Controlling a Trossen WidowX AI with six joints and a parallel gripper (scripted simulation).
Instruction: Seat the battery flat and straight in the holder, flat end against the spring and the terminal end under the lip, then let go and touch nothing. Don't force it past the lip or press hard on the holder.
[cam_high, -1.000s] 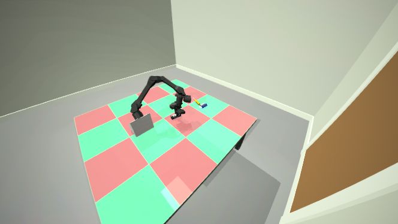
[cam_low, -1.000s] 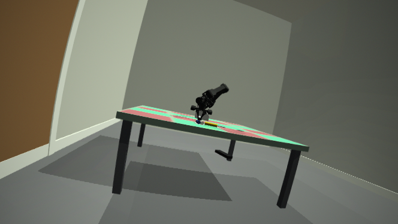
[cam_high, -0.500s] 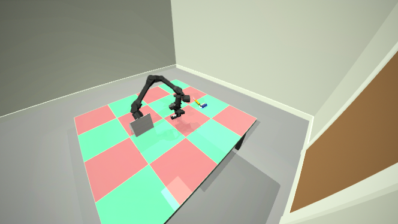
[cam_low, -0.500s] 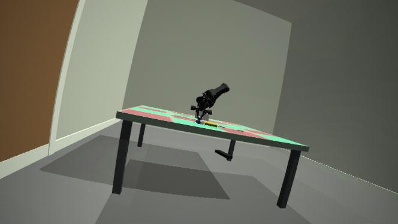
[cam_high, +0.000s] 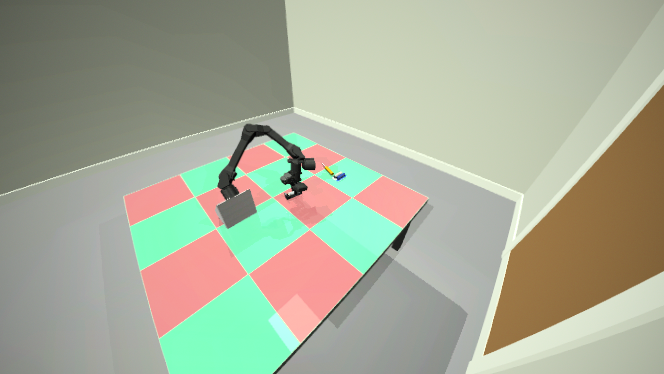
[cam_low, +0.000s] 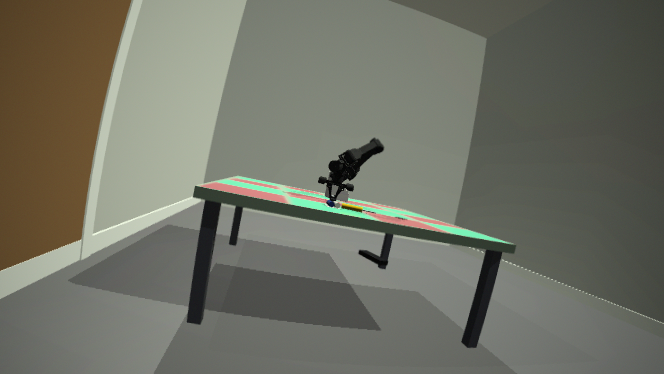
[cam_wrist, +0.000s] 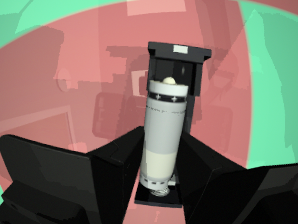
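Observation:
A white battery (cam_wrist: 165, 120) lies along the black holder (cam_wrist: 180, 53) in the wrist view, slightly skewed to it. Its terminal end points toward the lip at the top, with a gap between them. Its flat end is by the coiled spring (cam_wrist: 160, 191) at the bottom. My gripper (cam_wrist: 160, 135) (cam_high: 290, 195) is shut on the battery, with one finger on each side of its lower half. Whether the battery touches the holder's floor cannot be told. In the exterior view the fingers and the holder are too small to tell apart.
A yellow stick-like object (cam_high: 328, 169) (cam_low: 352, 207) and a blue object (cam_high: 340, 176) (cam_low: 330, 203) with a white part lie on the checkered table (cam_high: 200, 285) beyond the gripper. A grey panel (cam_high: 237, 209) stands by the arm's base.

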